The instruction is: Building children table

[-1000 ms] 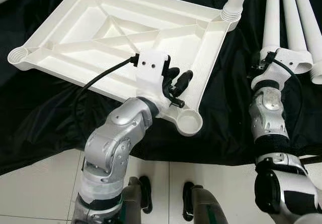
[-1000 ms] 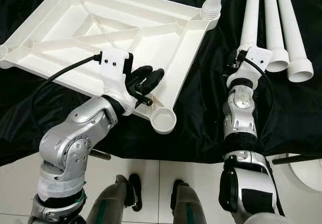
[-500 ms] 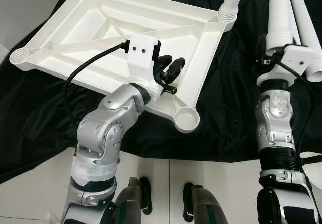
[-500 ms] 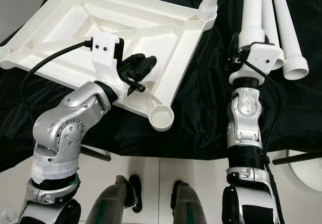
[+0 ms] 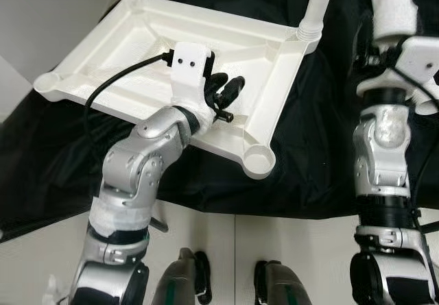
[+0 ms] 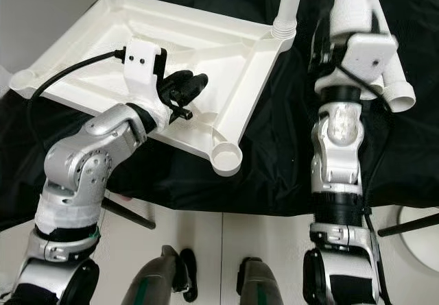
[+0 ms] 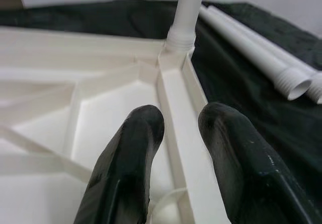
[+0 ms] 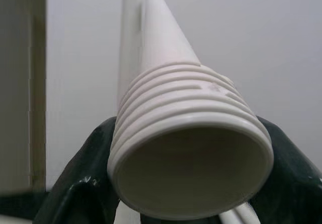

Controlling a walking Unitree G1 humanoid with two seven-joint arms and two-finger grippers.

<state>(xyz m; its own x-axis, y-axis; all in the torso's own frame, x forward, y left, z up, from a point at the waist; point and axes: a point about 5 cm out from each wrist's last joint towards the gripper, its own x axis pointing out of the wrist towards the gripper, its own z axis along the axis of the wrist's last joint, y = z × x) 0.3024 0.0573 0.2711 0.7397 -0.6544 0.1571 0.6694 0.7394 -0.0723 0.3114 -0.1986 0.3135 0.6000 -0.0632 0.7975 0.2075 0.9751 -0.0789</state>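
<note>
The white plastic tabletop [image 5: 206,58] is lying upside down on a black cloth [image 5: 322,154], ribs and corner sockets facing up, so you're looking straight into the underside. One white table leg [image 5: 317,3] is already standing in the far corner socket, straight out past the left gripper's fingertips. The near corner socket [image 5: 258,162] is open and sits off to the right of that gripper, closer to the robot.

The left gripper [image 5: 226,94] is hanging over the tabletop's underside with its two black fingers [image 7: 132,148] parted, nothing between them. From the wrist view the fingers sit on either side of the raised rib [image 7: 177,133] along the tabletop's right edge, one finger over the hollow panel, the other out over the rim. Can't really say if they're touching the plastic or just above it.

Over on the other side, the right gripper [image 6: 346,41] is clamped on a second white leg [image 6: 351,7]. In its wrist view the threaded open end [image 8: 188,148] of that leg is right up at the camera, with the black fingers [image 8: 83,183] hugging it on both sides and the tapered shaft running away from the gripper. Just beside that gripper, on its outer side, another loose leg [image 6: 391,89] is lying on the cloth with its open end showing.

Below the cloth edge there's pale tiled floor [image 5: 302,257], and the robot's own feet [image 5: 199,284] are planted there.
</note>
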